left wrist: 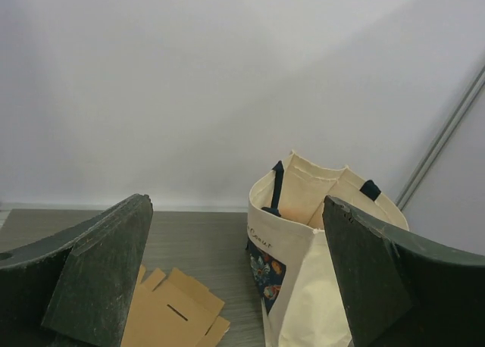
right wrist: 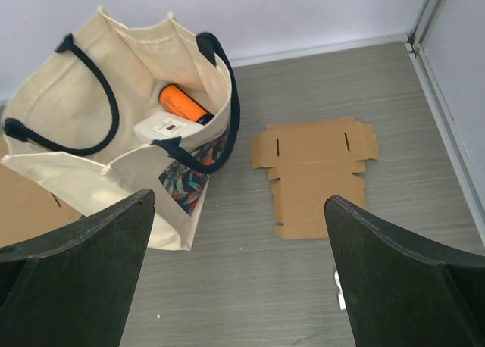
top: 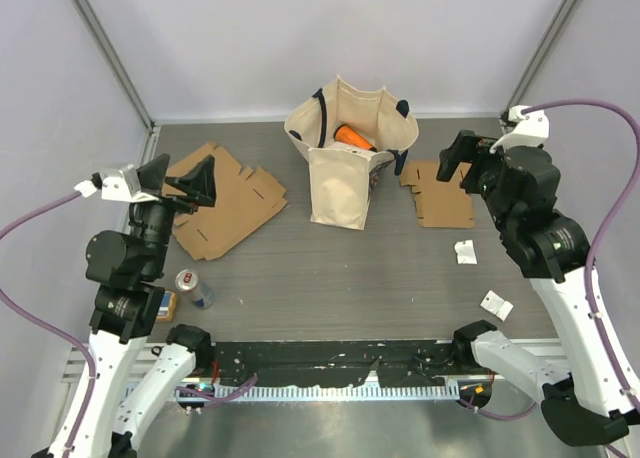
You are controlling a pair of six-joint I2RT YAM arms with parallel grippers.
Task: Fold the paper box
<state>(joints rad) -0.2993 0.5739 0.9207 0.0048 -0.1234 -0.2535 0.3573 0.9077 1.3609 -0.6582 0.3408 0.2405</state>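
Note:
Two flat, unfolded brown paper box blanks lie on the grey table. The larger blank (top: 225,203) (left wrist: 170,317) is at the left, under and just beyond my left gripper (top: 185,181) (left wrist: 235,203), which hangs open and empty above it. The smaller blank (top: 440,193) (right wrist: 314,173), with two slots near its far edge, lies at the right, right of the bag. My right gripper (top: 468,163) (right wrist: 239,199) hovers above it, open, with nothing between its fingers. Neither gripper touches a blank.
A cream tote bag (top: 345,168) (right wrist: 91,157) (left wrist: 318,233) with dark handles stands upright at the table's middle, holding an orange item (right wrist: 182,103) and a white box (right wrist: 163,127). A drink can (top: 193,288) stands near the left arm. White scraps (top: 465,252) (top: 496,304) lie at the right.

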